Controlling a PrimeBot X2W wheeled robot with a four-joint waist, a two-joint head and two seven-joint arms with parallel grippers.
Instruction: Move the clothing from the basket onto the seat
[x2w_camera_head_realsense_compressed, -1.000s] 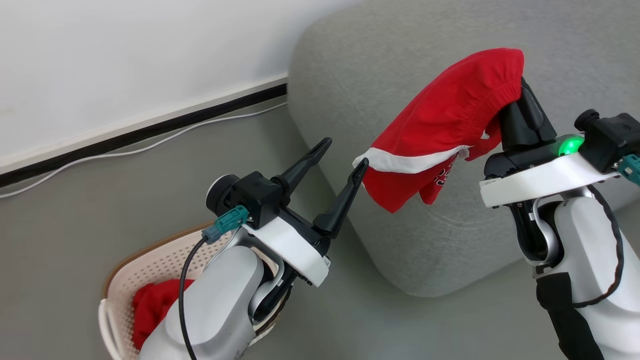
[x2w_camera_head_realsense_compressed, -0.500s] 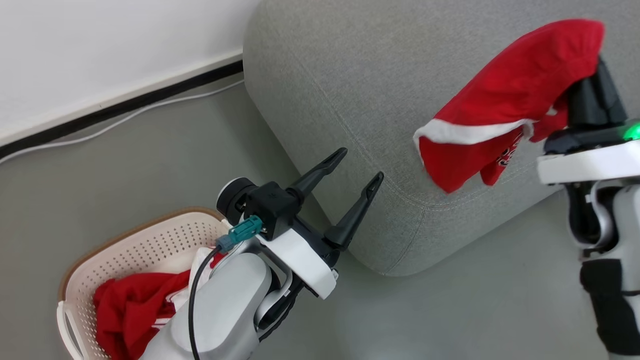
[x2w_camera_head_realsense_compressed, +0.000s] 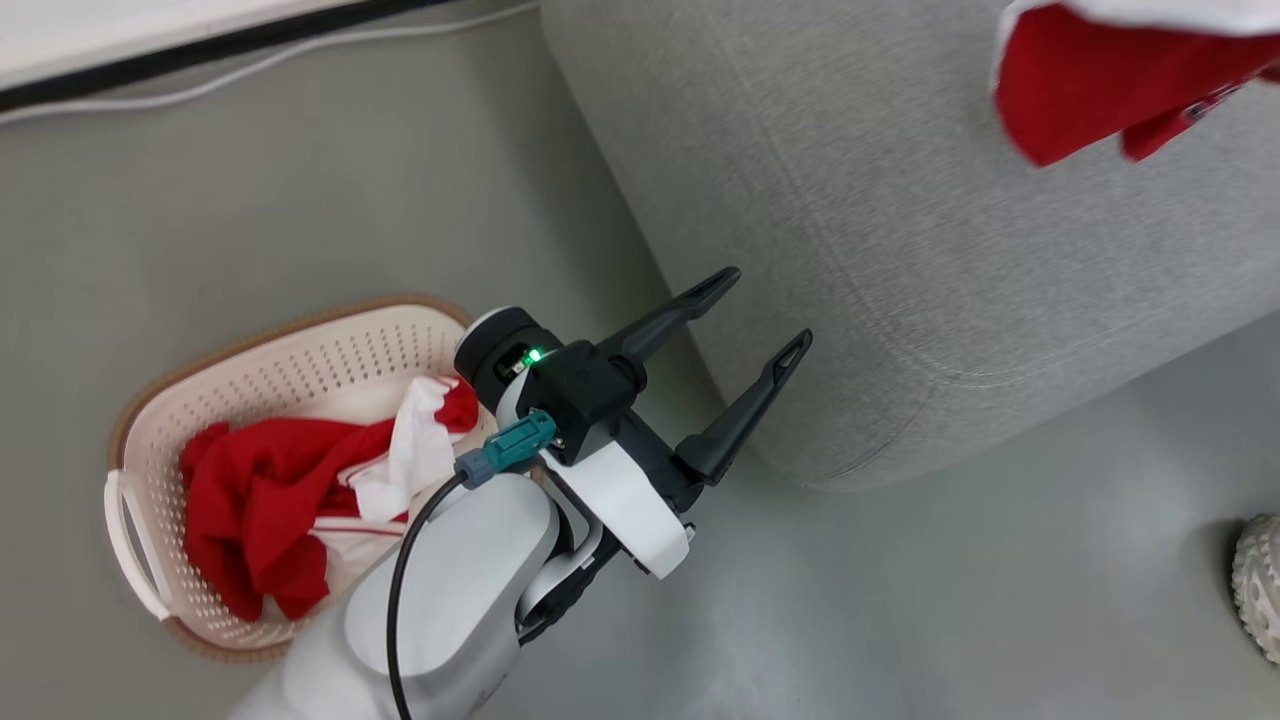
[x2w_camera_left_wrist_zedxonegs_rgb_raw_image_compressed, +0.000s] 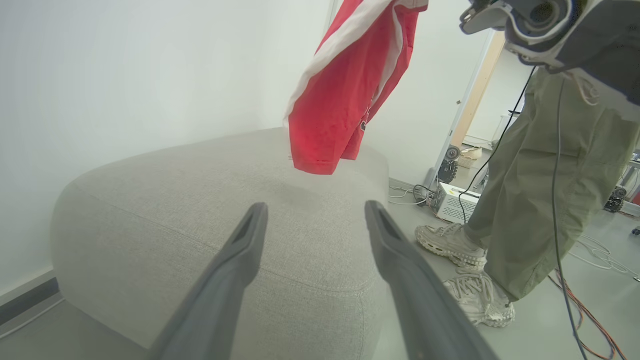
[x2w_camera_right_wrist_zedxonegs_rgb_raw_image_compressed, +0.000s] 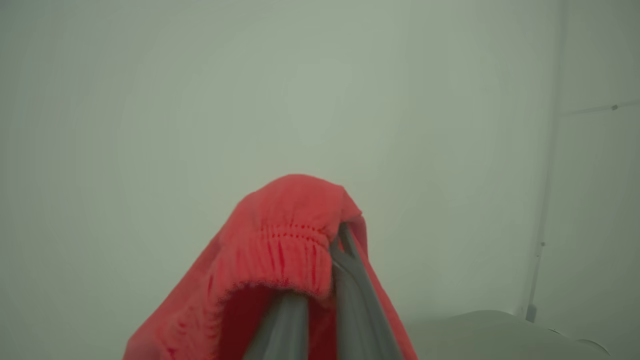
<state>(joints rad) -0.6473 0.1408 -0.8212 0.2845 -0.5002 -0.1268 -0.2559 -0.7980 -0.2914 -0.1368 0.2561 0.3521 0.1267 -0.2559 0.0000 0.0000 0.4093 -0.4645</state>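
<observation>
Red garment (x2w_camera_right_wrist_zedxonegs_rgb_raw_image_compressed: 280, 245) clamped in right gripper (x2w_camera_right_wrist_zedxonegs_rgb_raw_image_compressed: 327, 265), hanging over sofa (x2w_camera_head_realsense_compressed: 900, 250). Left gripper (x2w_camera_head_realsense_compressed: 765, 310) wide, empty. Basket (x2w_camera_head_realsense_compressed: 290, 365) holds more clothing (x2w_camera_head_realsense_compressed: 260, 480), possibly one piece.

robot test lab with home props, grey sofa (x2w_camera_left_wrist_zedxonegs_rgb_raw_image_compressed: 200, 200), laundry basket (x2w_camera_head_realsense_compressed: 300, 350), bare white wall (x2w_camera_left_wrist_zedxonegs_rgb_raw_image_compressed: 125, 75), loose floor cables (x2w_camera_left_wrist_zedxonegs_rgb_raw_image_compressed: 602, 255), white equipment box (x2w_camera_left_wrist_zedxonegs_rgb_raw_image_compressed: 455, 202), person (x2w_camera_left_wrist_zedxonegs_rgb_raw_image_compressed: 540, 175) standing by

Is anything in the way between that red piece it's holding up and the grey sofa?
Nothing visible. The red garment hangs from the shut right end effector over the seat, whose visible top is bare. The open left end effector sits lower by the seat's edge; a person stands beside the seat.
</observation>
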